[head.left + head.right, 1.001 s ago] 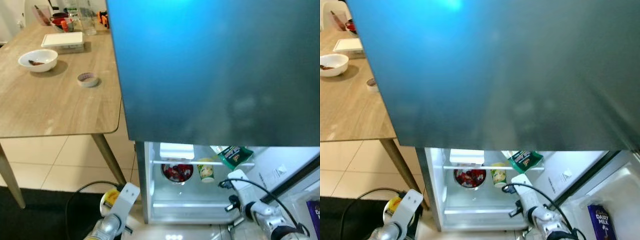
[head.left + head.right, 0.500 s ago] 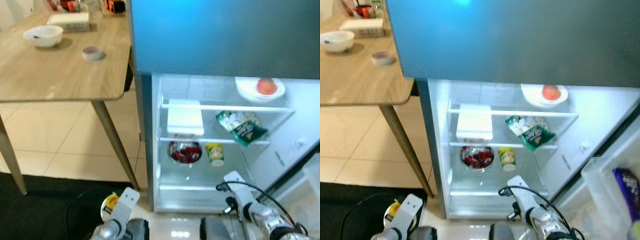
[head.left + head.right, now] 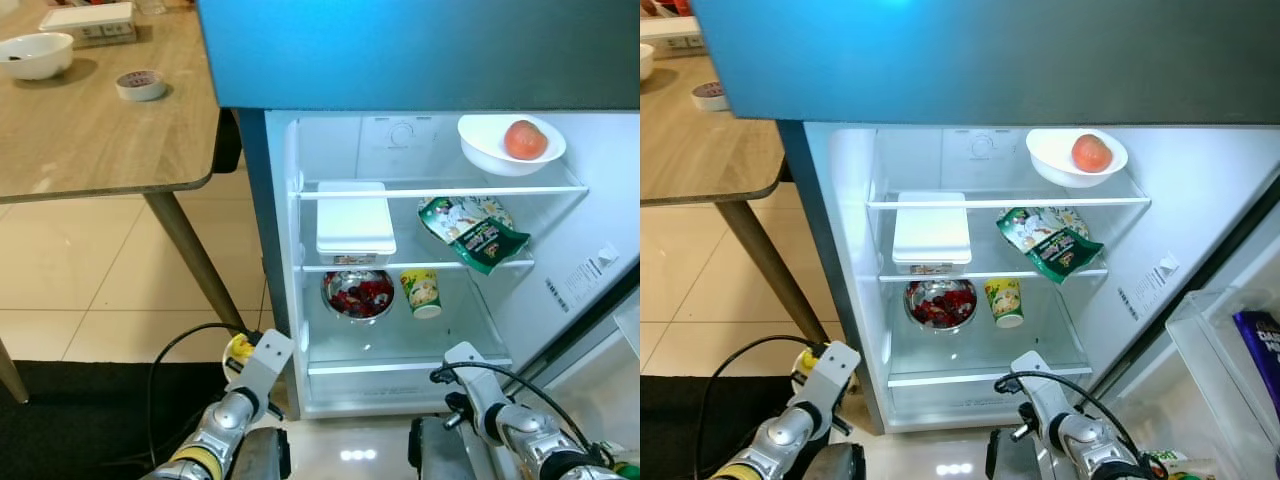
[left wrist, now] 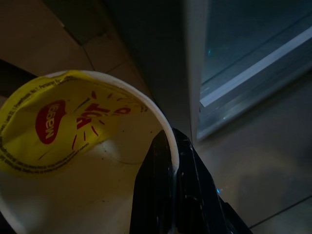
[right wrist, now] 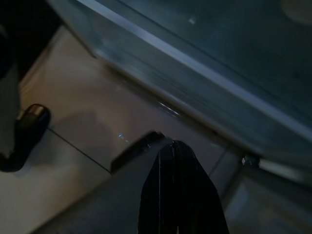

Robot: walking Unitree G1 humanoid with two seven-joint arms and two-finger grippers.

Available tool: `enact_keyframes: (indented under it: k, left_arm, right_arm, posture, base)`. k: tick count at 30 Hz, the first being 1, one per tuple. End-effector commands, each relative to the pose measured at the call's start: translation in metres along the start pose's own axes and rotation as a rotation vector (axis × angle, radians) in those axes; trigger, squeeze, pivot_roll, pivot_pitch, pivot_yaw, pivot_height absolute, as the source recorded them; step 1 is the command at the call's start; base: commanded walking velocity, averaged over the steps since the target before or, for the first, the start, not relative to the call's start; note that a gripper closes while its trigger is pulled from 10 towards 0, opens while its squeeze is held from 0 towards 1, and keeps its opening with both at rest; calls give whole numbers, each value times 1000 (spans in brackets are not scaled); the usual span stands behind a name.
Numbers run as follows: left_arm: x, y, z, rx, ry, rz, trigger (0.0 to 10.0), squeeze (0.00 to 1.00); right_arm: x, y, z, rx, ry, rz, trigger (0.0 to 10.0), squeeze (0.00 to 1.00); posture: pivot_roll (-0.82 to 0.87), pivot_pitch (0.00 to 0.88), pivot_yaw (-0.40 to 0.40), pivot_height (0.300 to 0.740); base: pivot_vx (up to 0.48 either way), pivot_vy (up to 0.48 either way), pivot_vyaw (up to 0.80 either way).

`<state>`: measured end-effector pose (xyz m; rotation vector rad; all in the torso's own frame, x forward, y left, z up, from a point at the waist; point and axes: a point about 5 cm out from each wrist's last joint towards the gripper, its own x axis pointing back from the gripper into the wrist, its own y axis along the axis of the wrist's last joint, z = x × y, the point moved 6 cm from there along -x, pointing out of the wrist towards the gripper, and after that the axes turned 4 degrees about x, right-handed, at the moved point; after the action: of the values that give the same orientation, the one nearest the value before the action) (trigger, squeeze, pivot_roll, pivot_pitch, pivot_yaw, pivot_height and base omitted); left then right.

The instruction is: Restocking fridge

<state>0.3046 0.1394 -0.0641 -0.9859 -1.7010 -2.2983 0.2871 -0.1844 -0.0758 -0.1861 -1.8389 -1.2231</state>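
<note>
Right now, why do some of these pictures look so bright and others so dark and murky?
Eye views: the fridge interior is lit from within and sharp, with glare on the floor tiles. Left wrist view: dim, though the yellow cup held in the left gripper reads clearly. Right wrist view: dark, the fridge's base smeared with blur.

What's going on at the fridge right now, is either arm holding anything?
The robot stands facing the open fridge, both arms low near the floor. The left gripper is shut on the rim of a yellow-labelled cup, held down beside the fridge's left edge. The right gripper is shut and carries nothing, hanging over the tiles by the fridge's base. Inside already: a white bowl with a red fruit on the top shelf, a white container and green bag below, then a bowl of red food and a small cup.
</note>
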Motion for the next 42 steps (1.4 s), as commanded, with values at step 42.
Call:
enact_keyframes:
  k: [42]
  left_arm:
    - [36,39,-102,21,-842,-129,10000,0]
  right_arm:
    - [1,38,3,74,149,-102,10000,0]
  posture:
    - [22,27,-54,492]
  base:
    - [0,0,0]
